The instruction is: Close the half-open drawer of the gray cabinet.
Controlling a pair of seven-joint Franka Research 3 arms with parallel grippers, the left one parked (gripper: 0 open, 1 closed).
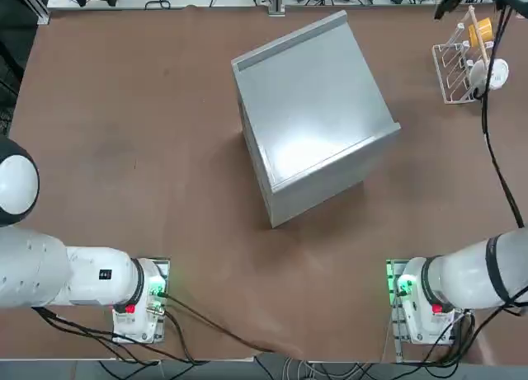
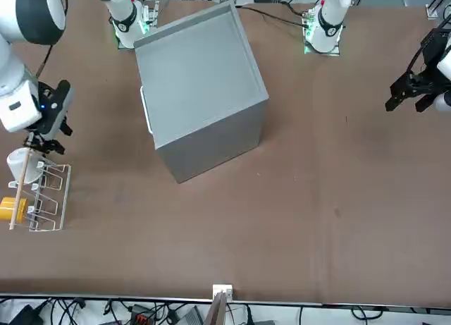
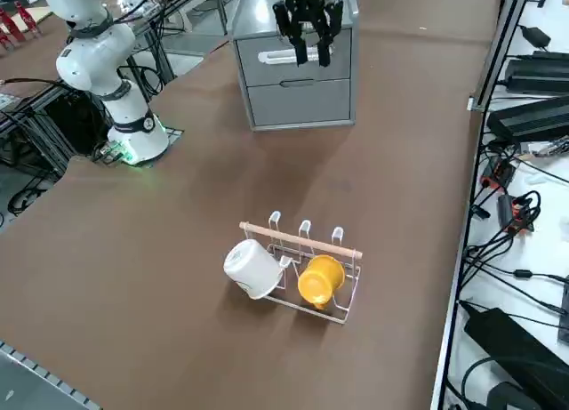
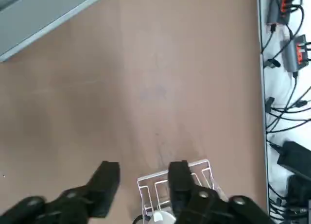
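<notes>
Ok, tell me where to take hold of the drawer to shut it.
Don't pinch; press the drawer on its flat front, coming from the gray cabinet side facing the wire rack. That front is broad and upright. The right gripper hangs open above the rack.

A robotics lab: a brown worktable (image 1: 124, 149) ringed by cables (image 3: 520, 214) and power supplies (image 3: 533, 116).

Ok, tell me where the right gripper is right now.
The right gripper hangs open in the air over the white wire rack, at the far right of the table from the robot, well away from the gray cabinet.
</notes>
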